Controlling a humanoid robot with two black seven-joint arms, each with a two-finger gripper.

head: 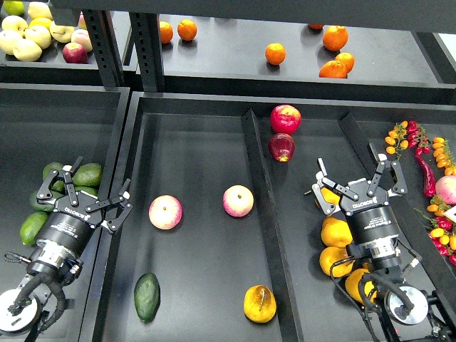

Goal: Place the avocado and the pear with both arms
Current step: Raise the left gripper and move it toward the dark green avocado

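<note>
The avocado (147,296), dark matte green, lies near the front left of the middle tray (199,142). In the same tray, front right, rests the orange-yellow pear (259,304) with its brown streak. My left gripper (96,184) hangs open over the left bin's right wall, up and left of the avocado, holding nothing. Over the yellow fruit in the right bin my right gripper (355,174) is open and empty, up and right of the pear.
Two pink-yellow apples (165,212) (238,201) lie mid-tray. Red apples (285,119) sit beyond the divider. Lighter avocados (87,174) fill the left bin, yellow-orange fruit (335,231) the right one. Chillies (426,171) lie far right, oranges (275,53) on the back shelf.
</note>
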